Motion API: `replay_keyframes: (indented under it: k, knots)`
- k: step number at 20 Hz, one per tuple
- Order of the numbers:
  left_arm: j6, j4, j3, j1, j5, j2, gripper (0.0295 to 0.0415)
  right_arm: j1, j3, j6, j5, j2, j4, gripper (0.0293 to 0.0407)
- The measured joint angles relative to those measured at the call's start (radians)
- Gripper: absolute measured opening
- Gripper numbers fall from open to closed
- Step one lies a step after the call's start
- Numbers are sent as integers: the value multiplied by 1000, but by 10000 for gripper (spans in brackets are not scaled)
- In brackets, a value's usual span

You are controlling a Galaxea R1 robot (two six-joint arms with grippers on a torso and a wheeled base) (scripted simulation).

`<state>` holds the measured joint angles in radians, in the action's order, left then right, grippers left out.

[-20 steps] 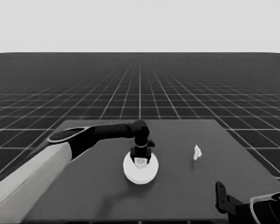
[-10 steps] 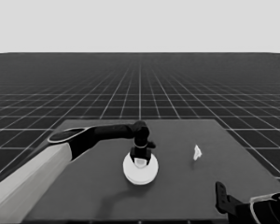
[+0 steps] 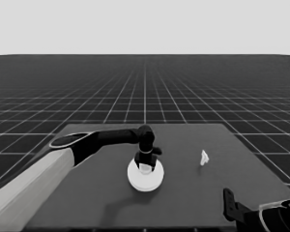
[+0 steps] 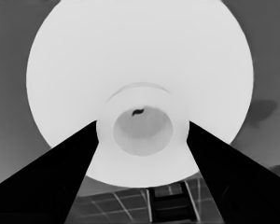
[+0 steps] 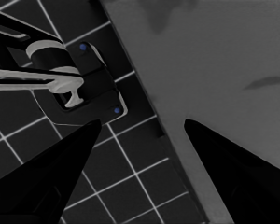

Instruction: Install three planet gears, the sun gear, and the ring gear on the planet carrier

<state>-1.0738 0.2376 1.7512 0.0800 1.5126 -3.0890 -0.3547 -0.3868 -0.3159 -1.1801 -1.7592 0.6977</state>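
where the left arm reaches in from the left side of the head view, the left gripper (image 3: 145, 163) stands over the larger round part (image 3: 145, 176) near the middle of the dark table (image 3: 193, 203). the left gripper points down at the part's raised central hub (image 4: 141, 128). in the left wrist view the two black fingers (image 4: 60, 172) flank that hub, one on each side, their inner edges touching or just beside its wall; they appear clamped on the hub, though contact cannot be told for certain. the hub has a round recess with a small dark mark inside. the wide white body of the larger round part spreads around the hub and fills most of that view. whether the part rests on what is beneath it or hangs just above cannot be told. no gears and no smaller round part show separately on the table. a thin white piece (image 3: 204, 157) stands well apart, toward the right side of the table. the right gripper (image 5: 140, 140) waits at the lower right corner of the head view; its fingers (image 5: 51, 163) are spread apart with nothing between them, over the table's edge and the floor grid, near dark machinery (image 5: 70, 88) with small blue lights.
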Motion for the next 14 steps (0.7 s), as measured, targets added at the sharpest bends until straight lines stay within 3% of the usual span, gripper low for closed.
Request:
replay_keyframes:
  k: [14]
  knots:
    - [122,0,0,0,0,0,349,0,0,0,0,0,0,385]
